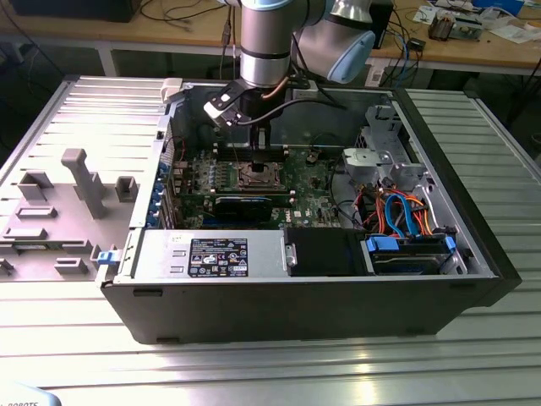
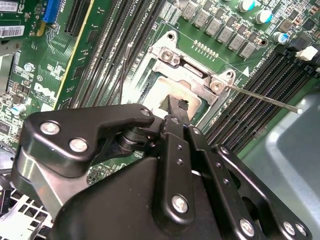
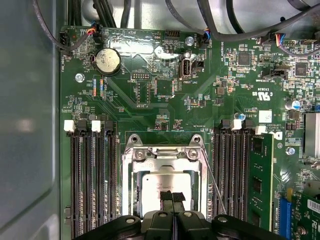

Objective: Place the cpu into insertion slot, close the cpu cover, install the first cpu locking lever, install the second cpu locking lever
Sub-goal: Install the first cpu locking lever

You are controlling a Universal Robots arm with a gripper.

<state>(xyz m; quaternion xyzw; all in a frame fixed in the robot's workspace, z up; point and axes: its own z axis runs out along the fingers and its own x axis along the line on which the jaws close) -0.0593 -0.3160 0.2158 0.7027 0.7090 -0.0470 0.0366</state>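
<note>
Fingertips [image 3: 167, 196] of the gripper [image 3: 173, 196] are drawn narrow, the two black pads side by side with only a thin seam between them and nothing clamped in it. They sit over the near edge of the cpu [image 3: 160, 181]; whether they press on its metal or hang just above it cannot be told.

In both wrist views the cpu lies flat inside the insertion slot [image 1: 256, 175], dull silver top facing up and its edges square with the socket. It is close to square, so no long axis stands out. The cpu cover [image 3: 165, 159] lies down around it, the chip showing through the window, and the cover's longer sides run the same way as the memory slots [image 3: 92, 180] flanking the socket on both sides.

One thin wire lever [image 3: 214, 182] angles away from the cover's corner across the neighbouring memory slots; in the second wrist view its rod [image 2: 260, 97] sticks out free to a small knob end.

Socket and slots sit on the green circuit board [image 3: 150, 90], which lies in the open computer case [image 1: 296, 313] on a ribbed metal table [image 1: 254, 372].
</note>
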